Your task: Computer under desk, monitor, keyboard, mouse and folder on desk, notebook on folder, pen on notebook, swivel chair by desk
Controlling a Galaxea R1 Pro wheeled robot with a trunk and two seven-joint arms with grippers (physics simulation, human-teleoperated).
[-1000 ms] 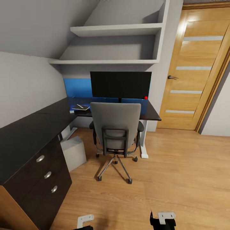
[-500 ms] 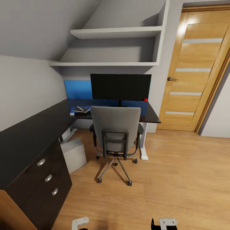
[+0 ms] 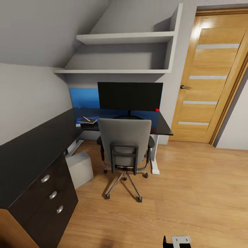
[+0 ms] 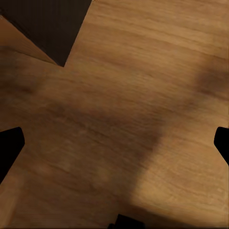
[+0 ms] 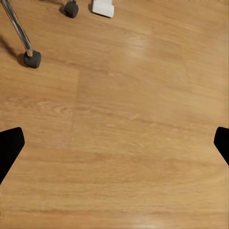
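Head view, nearest first: a bit of the right pincer (image 3: pixel 176 240) pokes in at the bottom edge, over bare wooden floor (image 3: pixel 193 199). Right wrist view: right pincer fingertips (image 5: pixel 10 145) sit wide apart at the frame sides, nothing between them, open above the floor; a chair caster (image 5: pixel 32 59) and a white desk foot (image 5: pixel 103 8) lie beyond. Left wrist view: left pincer (image 4: pixel 114 148), fingertips likewise spread, empty, above the floor, with the corner of a dark cabinet (image 4: pixel 57 24) ahead.

Head view, left side: the dark cabinet with three round knobs (image 3: pixel 51 195) under the long arm of the black tabletop (image 3: pixel 31 148). Just past it, the computer (image 3: pixel 81 167) stands on the floor, partly under the tabletop.

Middle: the swivel chair (image 3: pixel 125 146), back toward the camera, drawn up close to the tabletop's front edge. Its seat is hidden by the backrest.

On the tabletop left of the chair: the notebook (image 3: pixel 87 120) with the pen (image 3: pixel 86 118) lying on it; a thin blue edge under it is probably the folder, cannot tell for sure. Behind the chair the monitor (image 3: pixel 130 96) stands upright on the tabletop, before the blue back panel (image 3: pixel 83 97). A small red dot (image 3: pixel 157 110) at the monitor's lower right corner.

Farthest: two wall shelves (image 3: pixel 124 37) above, wooden door (image 3: pixel 210 79) to the right.
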